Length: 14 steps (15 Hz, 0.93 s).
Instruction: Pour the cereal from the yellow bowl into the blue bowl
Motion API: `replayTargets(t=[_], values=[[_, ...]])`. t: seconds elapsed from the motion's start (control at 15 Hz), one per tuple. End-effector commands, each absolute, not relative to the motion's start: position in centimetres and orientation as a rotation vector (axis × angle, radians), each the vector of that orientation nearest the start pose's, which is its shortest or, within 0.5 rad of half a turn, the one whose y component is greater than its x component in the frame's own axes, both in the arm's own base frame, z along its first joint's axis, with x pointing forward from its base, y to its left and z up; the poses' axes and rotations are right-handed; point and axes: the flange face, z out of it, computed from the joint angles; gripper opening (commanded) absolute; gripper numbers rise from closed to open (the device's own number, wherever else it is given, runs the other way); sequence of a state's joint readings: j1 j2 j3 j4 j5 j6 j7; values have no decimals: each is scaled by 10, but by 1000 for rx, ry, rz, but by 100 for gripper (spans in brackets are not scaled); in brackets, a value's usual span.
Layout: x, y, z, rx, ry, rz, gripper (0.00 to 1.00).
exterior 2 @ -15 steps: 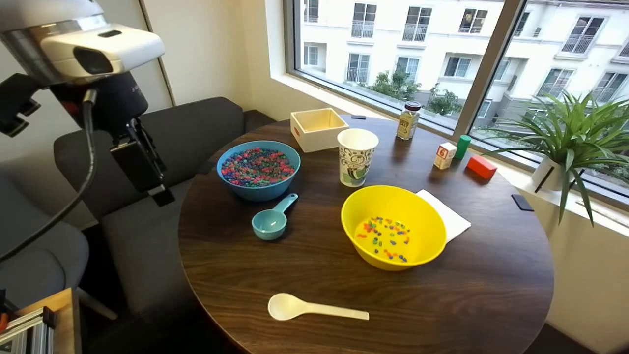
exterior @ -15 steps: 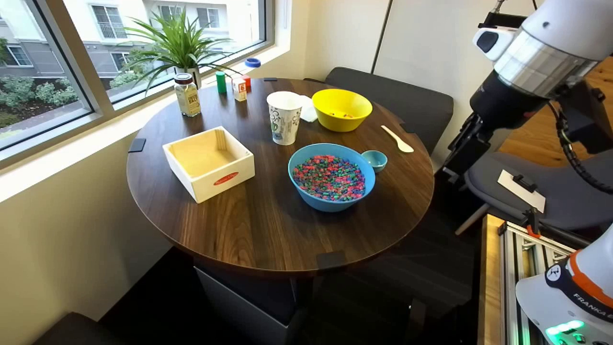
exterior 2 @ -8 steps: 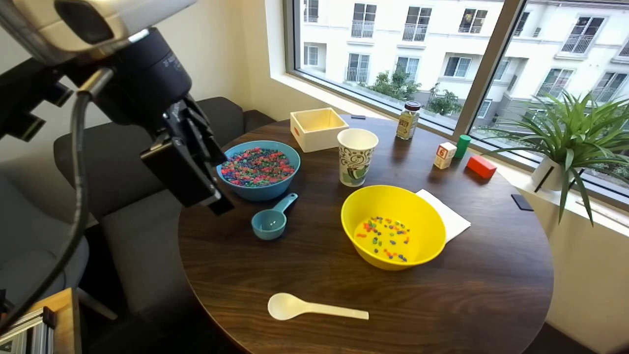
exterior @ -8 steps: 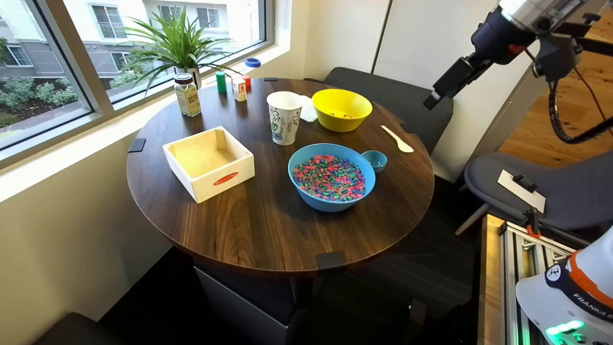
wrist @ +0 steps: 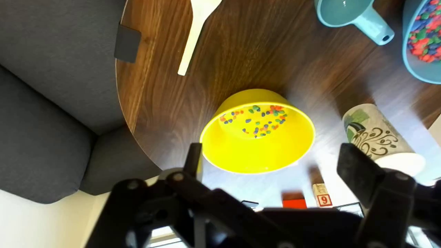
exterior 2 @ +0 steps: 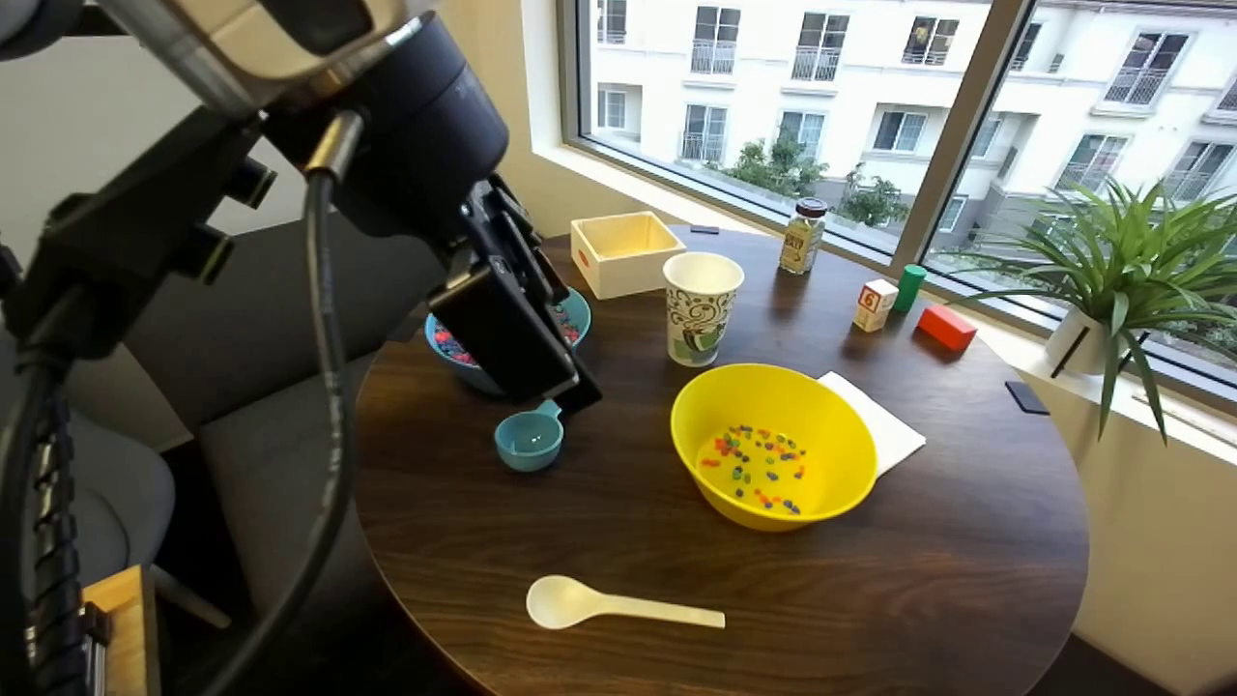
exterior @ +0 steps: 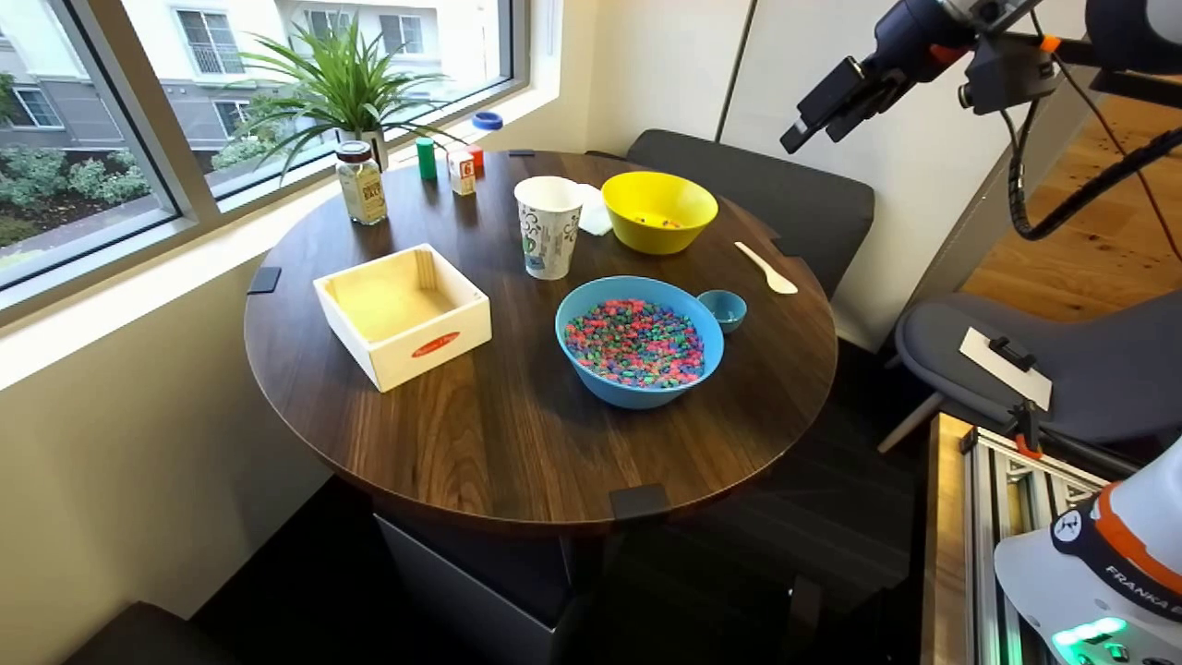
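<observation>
We are judging grasp, pour remaining: sparse cereal [wrist: 265, 126] lying in yellow bowl [wrist: 246, 153], more in blue bowl [exterior: 637, 397]; gripper [wrist: 270, 152] empty, fingers [wrist: 356, 168] standing apart.

On table [exterior: 517, 434]: yellow bowl [exterior: 656, 239], blue bowl [exterior: 631, 397], apparently napkin [exterior 2: 884, 425].

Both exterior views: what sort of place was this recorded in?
Likely an indoor sitting or dining nook; home or office, I cannot tell. A round dark-brown wooden table stands beside a large grey-framed window, with a dark-grey upholstered bench seat close by.
</observation>
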State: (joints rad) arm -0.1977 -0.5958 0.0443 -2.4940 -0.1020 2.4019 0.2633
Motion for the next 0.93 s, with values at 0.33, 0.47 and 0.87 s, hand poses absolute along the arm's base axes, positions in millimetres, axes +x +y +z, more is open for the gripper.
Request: replayTargets(t=[0.33, 0.47, 0.87], values=[[428, -102, 555, -3053, 592, -825, 100], [437, -107, 554, -3054, 534, -783, 100], [483, -118, 540, -3084, 449, -710, 100]])
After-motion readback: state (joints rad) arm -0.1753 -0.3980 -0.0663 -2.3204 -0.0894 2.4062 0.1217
